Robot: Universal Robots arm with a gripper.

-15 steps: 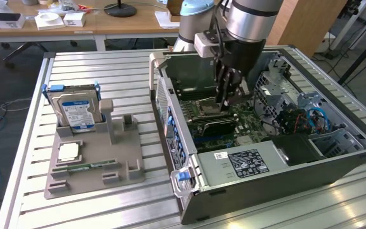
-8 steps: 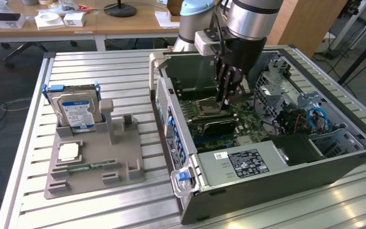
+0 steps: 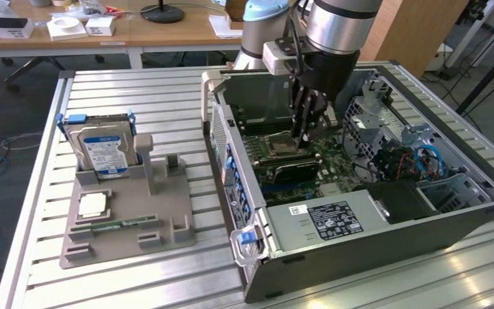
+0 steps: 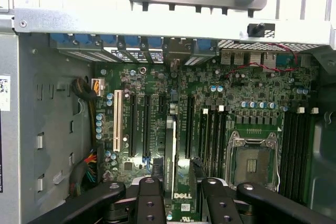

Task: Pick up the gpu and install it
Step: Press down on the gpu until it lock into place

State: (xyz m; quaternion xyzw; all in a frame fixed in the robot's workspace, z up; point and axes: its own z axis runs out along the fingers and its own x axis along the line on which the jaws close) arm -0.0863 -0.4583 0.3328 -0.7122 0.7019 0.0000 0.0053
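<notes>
The gpu shows edge-on in the wrist view, a thin card, standing between my two fingers. My gripper is part open around it, a finger to each side. On either side of the card lie the long black expansion slots of the motherboard. In the exterior view my gripper reaches down into the open computer case, over the board near the processor socket.
A grey parts holder on the exterior view's left carries a silver hard drive, a processor chip and a green memory stick. Inside the case are the power supply, drive cage, cables and empty processor socket.
</notes>
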